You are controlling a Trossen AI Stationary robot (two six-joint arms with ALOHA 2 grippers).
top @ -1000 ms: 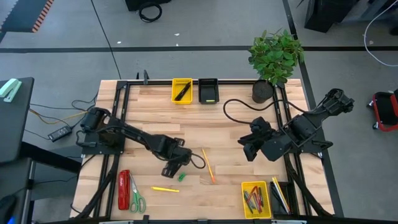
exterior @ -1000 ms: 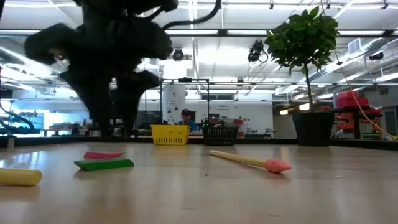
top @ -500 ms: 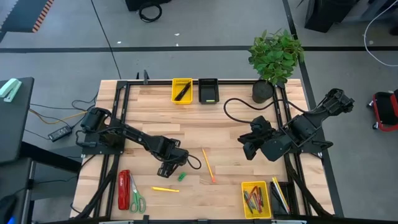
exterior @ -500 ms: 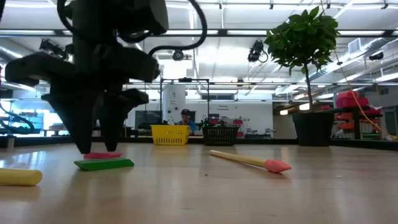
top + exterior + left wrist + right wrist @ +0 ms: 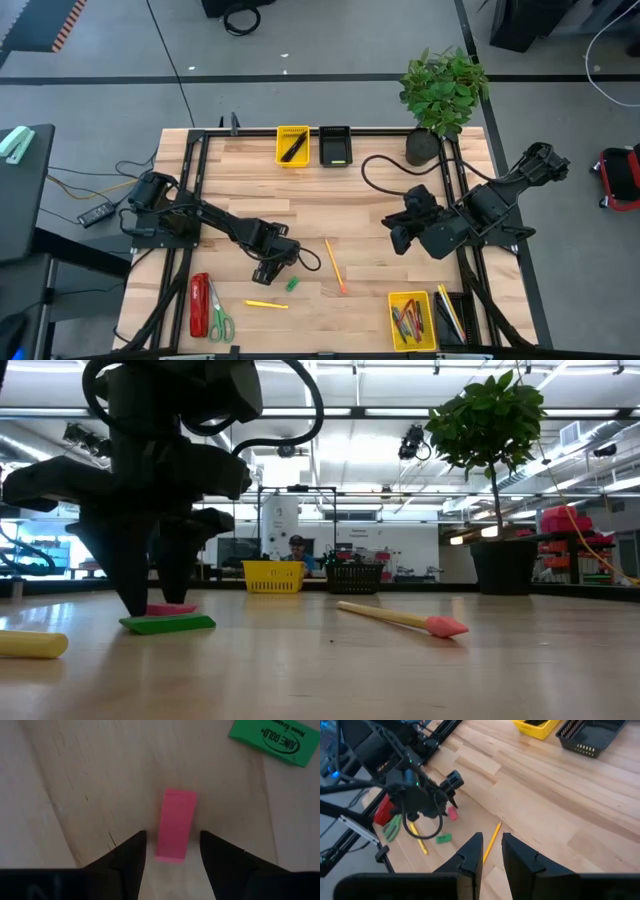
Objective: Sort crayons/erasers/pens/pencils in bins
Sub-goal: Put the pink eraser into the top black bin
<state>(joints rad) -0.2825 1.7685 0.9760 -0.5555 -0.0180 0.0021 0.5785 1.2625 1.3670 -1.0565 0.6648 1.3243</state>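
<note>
My left hand point(image 5: 170, 842) straddles the pink eraser point(image 5: 175, 825), fingers spread; its near end is hidden. A black pen lies in the far yellow bin point(image 5: 292, 144).

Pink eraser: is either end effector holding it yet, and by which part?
No. The left end effector straddles the pink eraser, fingers open beside its long sides.

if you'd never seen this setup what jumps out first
First the left hand, down on the table's front-left part with its open fingers on either side of a pink eraser, a green eraser lying just beside. Next, the potted plant at the back right corner. The right hand waits above the table's right side.
</note>
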